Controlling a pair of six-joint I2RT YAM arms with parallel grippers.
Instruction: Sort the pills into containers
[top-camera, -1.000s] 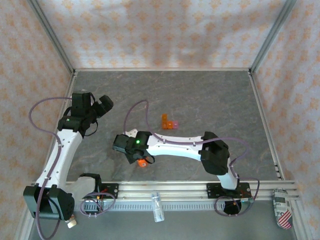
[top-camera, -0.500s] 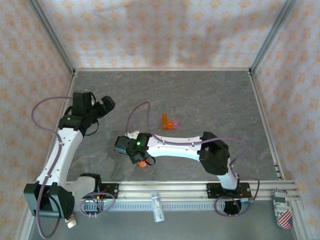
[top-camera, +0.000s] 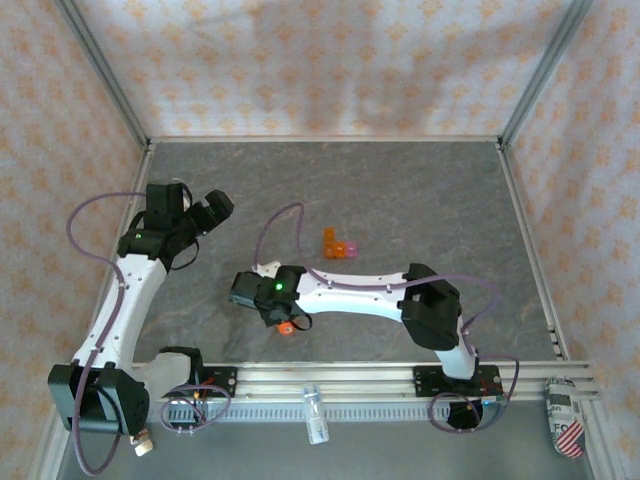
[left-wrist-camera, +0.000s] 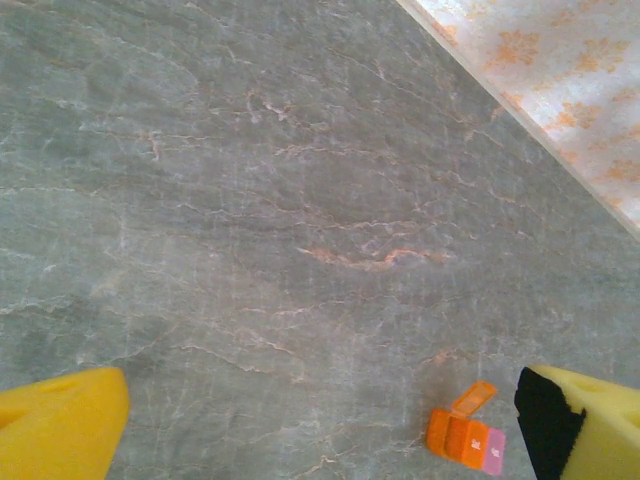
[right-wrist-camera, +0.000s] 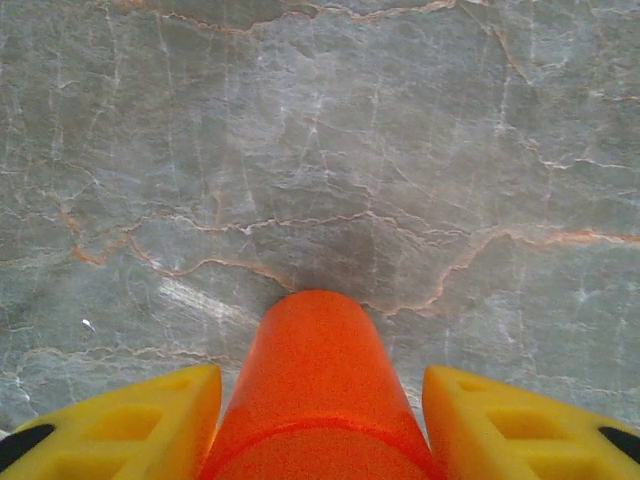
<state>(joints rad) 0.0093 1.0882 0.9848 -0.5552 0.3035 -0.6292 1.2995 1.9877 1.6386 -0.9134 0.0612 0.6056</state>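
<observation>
My right hand (right-wrist-camera: 320, 385) has just closed and now clamps the orange bottle (right-wrist-camera: 315, 340); my left hand (left-wrist-camera: 320, 410) stands apart. Pouring pills for the containers (left-wrist-camera: 465, 438) looks next.

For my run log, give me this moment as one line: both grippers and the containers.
left gripper: open, above table | right gripper: shut on orange bottle | containers: on table, apart from both grippers

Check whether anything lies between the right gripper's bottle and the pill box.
Nothing visible does. Only bare table lies between the orange bottle, in the right gripper, and the containers farther back and to the right.
</observation>
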